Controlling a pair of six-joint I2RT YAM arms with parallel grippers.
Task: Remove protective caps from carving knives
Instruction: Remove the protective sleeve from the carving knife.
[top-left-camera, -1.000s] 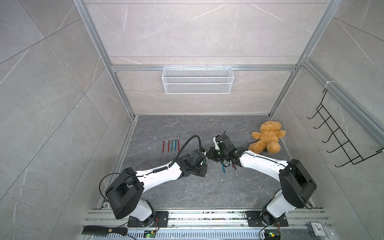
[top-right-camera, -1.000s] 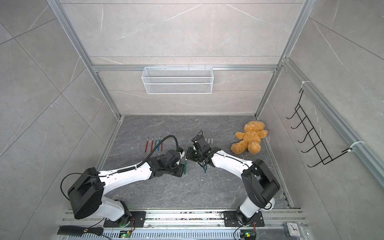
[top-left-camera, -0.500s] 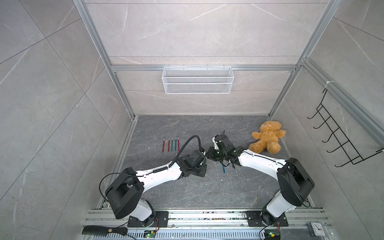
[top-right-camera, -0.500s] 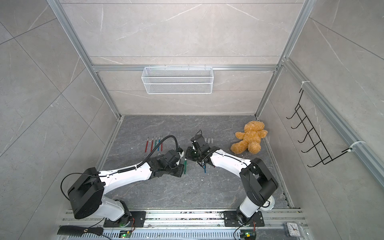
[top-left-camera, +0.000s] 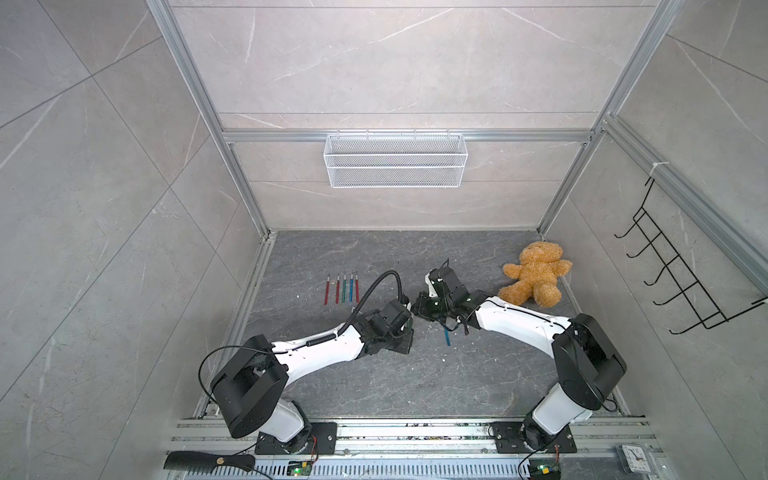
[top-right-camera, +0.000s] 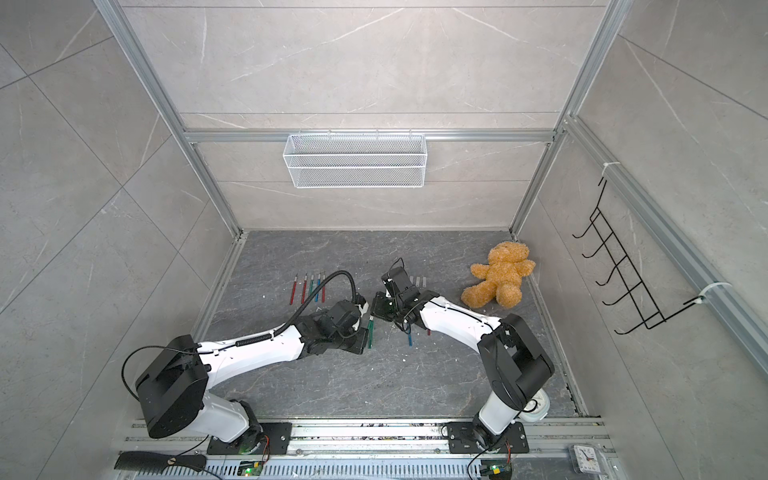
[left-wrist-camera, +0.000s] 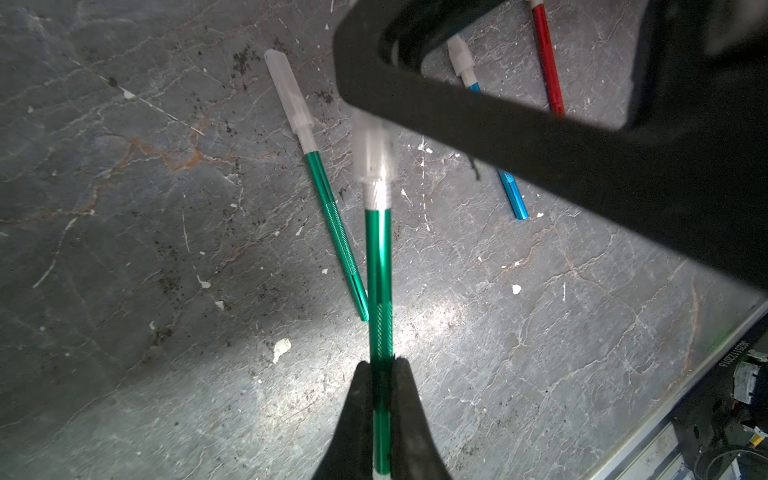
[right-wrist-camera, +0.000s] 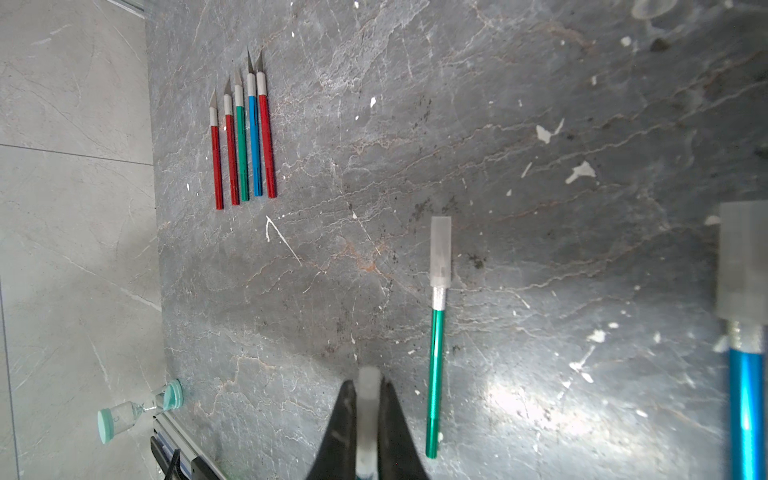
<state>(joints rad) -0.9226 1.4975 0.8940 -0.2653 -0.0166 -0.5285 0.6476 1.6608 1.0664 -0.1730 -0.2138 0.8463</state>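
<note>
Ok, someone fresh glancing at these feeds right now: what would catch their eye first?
Probably the orange teddy bear, slumped at the far right of the dark floor and the brightest thing there. Next, mid-floor, the left claw shut on a green knife, meeting the right claw, which pinches its cap. Then the neat row of five uncapped knives at the far left.
</note>
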